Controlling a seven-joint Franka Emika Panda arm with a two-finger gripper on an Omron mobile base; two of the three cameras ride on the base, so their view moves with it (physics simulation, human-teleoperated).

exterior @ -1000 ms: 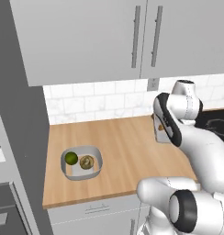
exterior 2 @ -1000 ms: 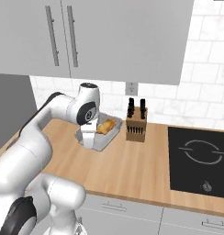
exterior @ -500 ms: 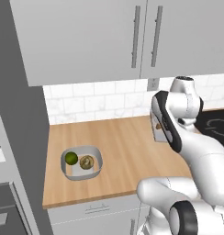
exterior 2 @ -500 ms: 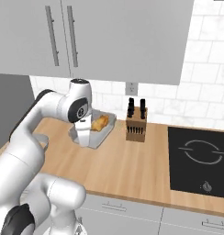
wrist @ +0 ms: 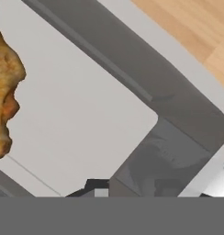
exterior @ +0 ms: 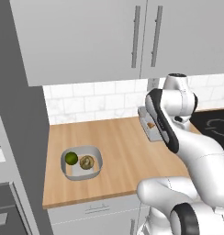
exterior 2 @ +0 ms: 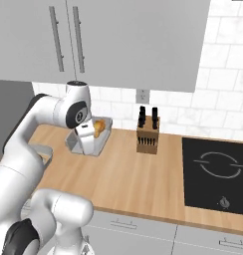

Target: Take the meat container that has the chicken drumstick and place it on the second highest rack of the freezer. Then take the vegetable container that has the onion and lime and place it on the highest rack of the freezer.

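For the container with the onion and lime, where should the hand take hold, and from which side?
Judging by its shape, grip the rim of the vegetable container from above, one finger inside the wall and one outside. It is a shallow, open bowl lying flat on the counter, so the raised wall is the only graspable edge. The side nearest the arm looks best: the lime sits toward the far side and the onion near the middle.
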